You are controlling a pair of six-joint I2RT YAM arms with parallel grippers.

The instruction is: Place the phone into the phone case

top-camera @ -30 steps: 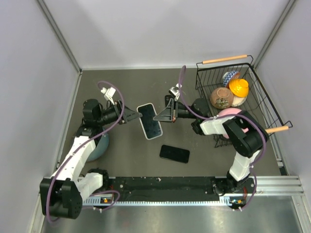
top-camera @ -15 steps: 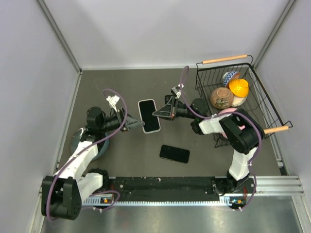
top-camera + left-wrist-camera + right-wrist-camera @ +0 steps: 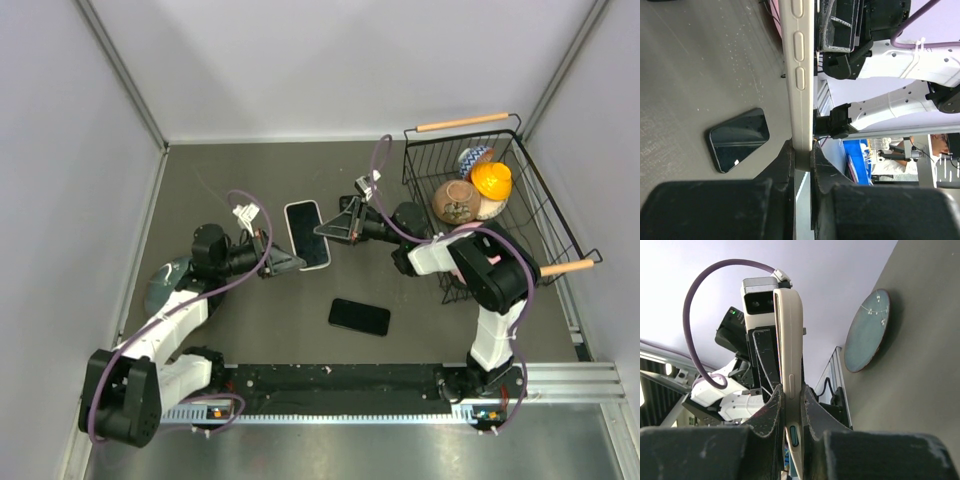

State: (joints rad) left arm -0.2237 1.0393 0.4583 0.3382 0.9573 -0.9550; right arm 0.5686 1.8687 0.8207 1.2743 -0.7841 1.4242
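- Between the two grippers, just left of centre in the top view, the phone case [image 3: 307,236] shows a white rim around a dark face turned toward the overhead camera.
- At its lower left edge, the left gripper [image 3: 290,262] has its jaws pinched narrow on the case. The left wrist view shows the case's cream side, with its raised button covers [image 3: 801,75], running from between the fingers [image 3: 786,165] up to the top of the frame.
- On the case's right edge, the right gripper [image 3: 325,232] is also clamped thin on it. Its wrist view shows the case [image 3: 789,340] edge-on, rising from between the closed fingers [image 3: 771,412].
- Below and to the right of the case, apart from it, the black phone [image 3: 359,317] lies flat on the dark table [image 3: 250,180], outside the case. It appears at lower left in the left wrist view [image 3: 737,139].
- Upper right of the top view holds a black wire basket [image 3: 410,160] with wooden handles. In it are an orange object [image 3: 491,179], a brown round object [image 3: 456,201], a blue-and-white patterned item [image 3: 474,158] and something pink [image 3: 470,235], partly hidden by the right arm.
- Far left, a teal plate [image 3: 165,285] lies on the table, partly covered by the left arm. It shows at upper right in the right wrist view [image 3: 871,331].
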